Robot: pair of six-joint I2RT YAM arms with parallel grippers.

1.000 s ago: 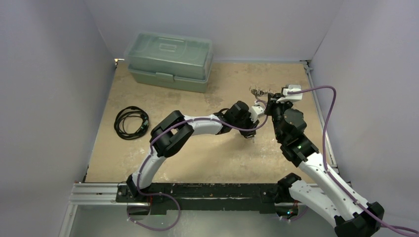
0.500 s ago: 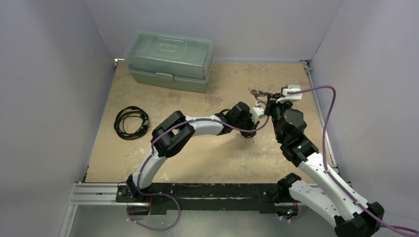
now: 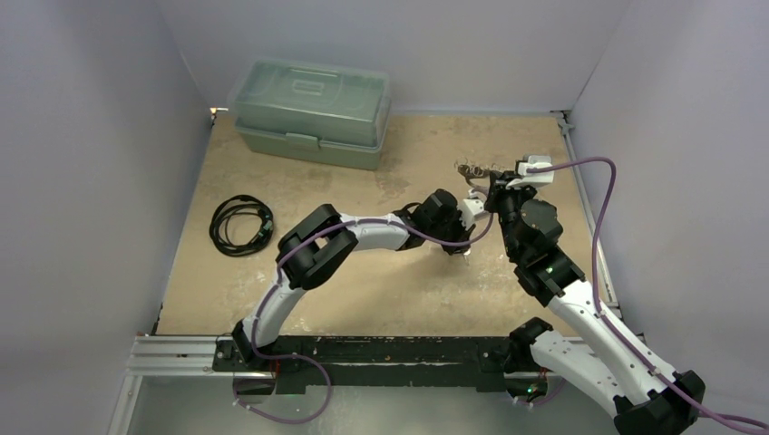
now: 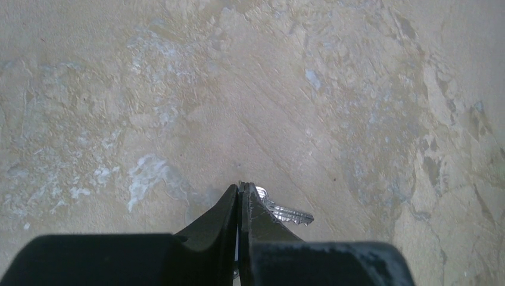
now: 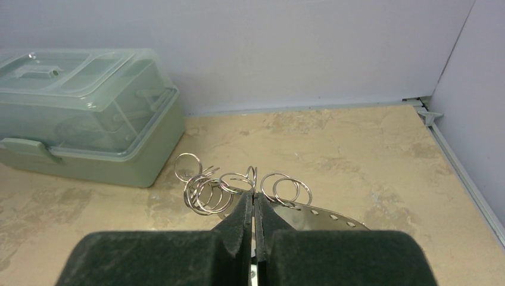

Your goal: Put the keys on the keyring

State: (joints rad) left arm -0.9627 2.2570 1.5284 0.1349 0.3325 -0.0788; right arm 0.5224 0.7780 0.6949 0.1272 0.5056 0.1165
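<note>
My left gripper (image 4: 240, 186) is shut on a small silvery key (image 4: 287, 213) right down at the tabletop; the key's toothed blade sticks out to the right past the fingertip. In the top view the left gripper (image 3: 463, 248) points down at the table's right middle. My right gripper (image 5: 254, 194) is shut on the keyring (image 5: 326, 216), a flat silvery strip with holes, held above the table. Several thin metal rings (image 5: 205, 190) fan out on it. From above, the right gripper (image 3: 494, 184) sits just beyond the left one, rings (image 3: 470, 169) to its left.
A pale green lidded toolbox (image 3: 313, 113) stands at the back left, also in the right wrist view (image 5: 83, 113). A black coiled cable (image 3: 240, 225) lies at the left. Walls enclose the table, with a metal rail (image 3: 580, 190) along the right edge.
My left gripper's jaws have closed onto the key at the tabletop. The right arm has held still with the keyring.
</note>
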